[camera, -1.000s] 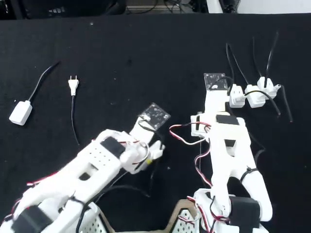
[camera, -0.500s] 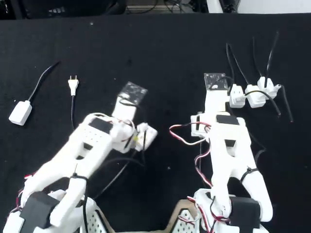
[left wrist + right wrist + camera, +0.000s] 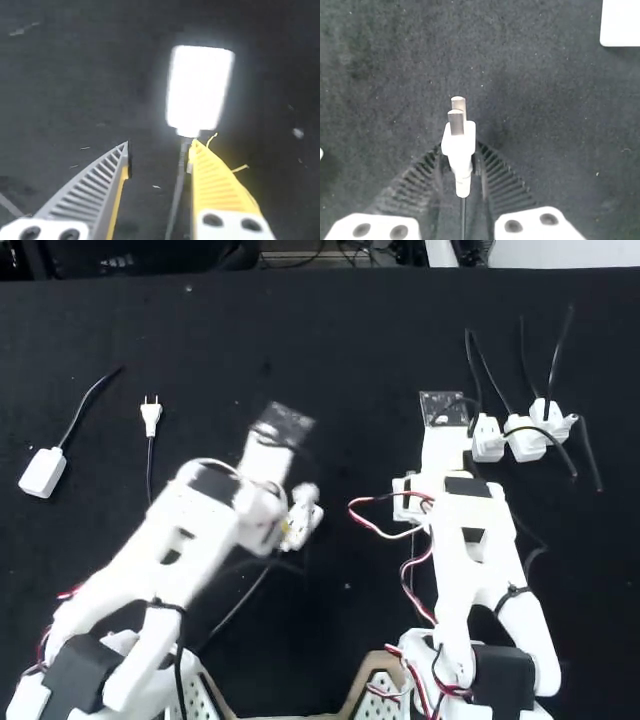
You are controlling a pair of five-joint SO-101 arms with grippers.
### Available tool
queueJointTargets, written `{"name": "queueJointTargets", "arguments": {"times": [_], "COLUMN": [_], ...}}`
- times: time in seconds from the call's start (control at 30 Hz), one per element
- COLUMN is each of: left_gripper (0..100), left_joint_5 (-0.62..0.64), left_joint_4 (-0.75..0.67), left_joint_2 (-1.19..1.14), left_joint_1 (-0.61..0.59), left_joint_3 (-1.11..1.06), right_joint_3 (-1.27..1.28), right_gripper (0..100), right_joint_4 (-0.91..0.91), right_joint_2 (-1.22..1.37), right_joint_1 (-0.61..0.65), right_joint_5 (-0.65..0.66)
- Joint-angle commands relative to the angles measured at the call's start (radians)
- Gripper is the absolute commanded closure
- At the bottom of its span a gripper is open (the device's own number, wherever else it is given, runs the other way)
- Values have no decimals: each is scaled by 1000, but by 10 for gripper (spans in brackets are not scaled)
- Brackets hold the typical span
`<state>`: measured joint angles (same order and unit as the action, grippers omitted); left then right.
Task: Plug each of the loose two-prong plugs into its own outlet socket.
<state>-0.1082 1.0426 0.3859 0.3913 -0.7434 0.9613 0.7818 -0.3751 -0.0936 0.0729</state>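
White two-prong plug (image 3: 458, 137) sat clamped in the right gripper (image 3: 460, 150) at frame centre, prongs forward, best squared to the outlet socket (image 3: 620, 22) near the left gripper before any push, while the left gripper (image 3: 159, 145) stood spread-jawed.

Lit brightly and evenly from above, over a matte black counter (image 3: 330, 330).
Hardly any shadow on the dark cloth in the high view. Heavy glare on the white block (image 3: 200, 87) in the left wrist view, washed out to a glowing patch with a pale halo around it. Softer light on the plug (image 3: 458, 142) in the right wrist view, with dull glints on the prong tips and faint shading just beside.
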Motion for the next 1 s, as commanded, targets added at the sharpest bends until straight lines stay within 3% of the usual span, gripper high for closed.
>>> {"name": "queueJointTargets", "arguments": {"times": [0.0, 0.1, 0.3, 0.6, 0.67, 0.8, 0.97], "left_gripper": [802, 802, 802, 802, 802, 802, 802], "left_joint_5": [9, -5, -92, -141, -138, -89, 23], "left_joint_4": [-132, -222, -244, -230, -183, -41, -54], "left_joint_2": [-3, -3, -5, 8, 9, 46, 141], "left_joint_1": [140, 81, -127, -151, -151, -151, -156], "left_joint_3": [-111, -185, -189, -176, -139, -47, -77], "right_joint_3": [-5, -5, -4, -5, -39, -131, -70], "right_gripper": [988, 988, 988, 988, 988, 988, 988], "right_joint_4": [-15, -15, -15, -8, 68, 292, 262], "right_joint_2": [1, 1, 1, 1, -5, -68, -211], "right_joint_1": [-17, -17, -12, -11, -6, 120, 322], "right_joint_5": [-5, -5, -5, -5, -3, 72, 137]}}
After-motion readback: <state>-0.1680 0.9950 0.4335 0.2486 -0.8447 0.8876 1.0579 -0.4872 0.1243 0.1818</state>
